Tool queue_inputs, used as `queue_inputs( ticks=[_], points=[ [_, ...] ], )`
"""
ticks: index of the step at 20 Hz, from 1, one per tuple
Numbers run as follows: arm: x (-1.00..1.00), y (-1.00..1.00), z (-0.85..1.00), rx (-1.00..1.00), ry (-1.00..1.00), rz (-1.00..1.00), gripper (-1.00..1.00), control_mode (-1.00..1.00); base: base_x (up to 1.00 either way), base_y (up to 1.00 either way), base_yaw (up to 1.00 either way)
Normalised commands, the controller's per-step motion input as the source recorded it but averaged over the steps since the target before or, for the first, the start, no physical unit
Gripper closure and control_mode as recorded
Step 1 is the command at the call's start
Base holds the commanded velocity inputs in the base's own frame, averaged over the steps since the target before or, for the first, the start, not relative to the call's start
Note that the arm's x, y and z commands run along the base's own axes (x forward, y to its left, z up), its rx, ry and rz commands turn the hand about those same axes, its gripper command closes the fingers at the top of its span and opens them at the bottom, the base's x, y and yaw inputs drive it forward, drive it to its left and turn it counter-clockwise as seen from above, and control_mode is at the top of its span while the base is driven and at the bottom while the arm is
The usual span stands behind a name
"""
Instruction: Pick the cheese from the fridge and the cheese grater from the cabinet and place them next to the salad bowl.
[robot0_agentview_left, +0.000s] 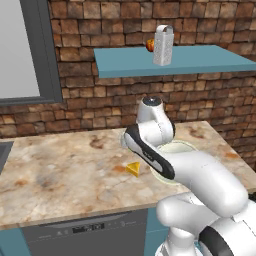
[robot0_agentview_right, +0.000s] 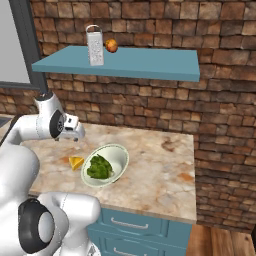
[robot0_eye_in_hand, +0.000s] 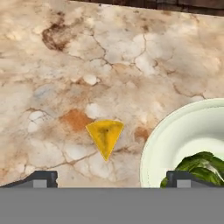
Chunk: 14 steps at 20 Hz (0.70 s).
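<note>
The cheese (robot0_eye_in_hand: 105, 135), a small yellow wedge, lies on the marble counter (robot0_agentview_left: 60, 165) just left of the salad bowl (robot0_eye_in_hand: 175, 135). It also shows in both base views, the cheese (robot0_agentview_left: 133, 169) (robot0_agentview_right: 76, 162) beside the bowl (robot0_agentview_right: 119, 151). My gripper (robot0_eye_in_hand: 113, 180) hangs open above the cheese with nothing between its fingers. The silvery cheese grater (robot0_agentview_left: 163, 46) (robot0_agentview_right: 94, 46) stands upright on the teal cabinet shelf (robot0_agentview_left: 200, 61) (robot0_agentview_right: 140, 64) on the brick wall. My arm hides most of the bowl in the left base view. The fridge is out of view.
A small red-orange fruit (robot0_agentview_right: 111, 46) sits on the shelf beside the grater. A grey-framed window (robot0_agentview_left: 45, 55) is at the left. A dishwasher front (robot0_agentview_left: 85, 231) and teal drawers (robot0_agentview_right: 135, 225) lie below the counter. The counter ends at the right (robot0_agentview_right: 192, 200).
</note>
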Motion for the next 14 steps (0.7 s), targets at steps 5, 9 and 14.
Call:
queue_inputs(
  ticks=[5, 9, 14],
  points=[
    [-0.15, -0.17, 0.67, 0.04, -0.25, -0.06, -1.0, -1.0, 0.0, 0.0, 0.0],
    [-0.14, -0.2, 0.7, 0.08, -0.22, -0.07, -1.0, -1.0, 0.0, 0.0, 0.0],
    [-0.11, -0.22, 0.67, 0.11, -0.22, -0.01, -1.0, -1.0, 0.0, 0.0, 0.0]
  ],
)
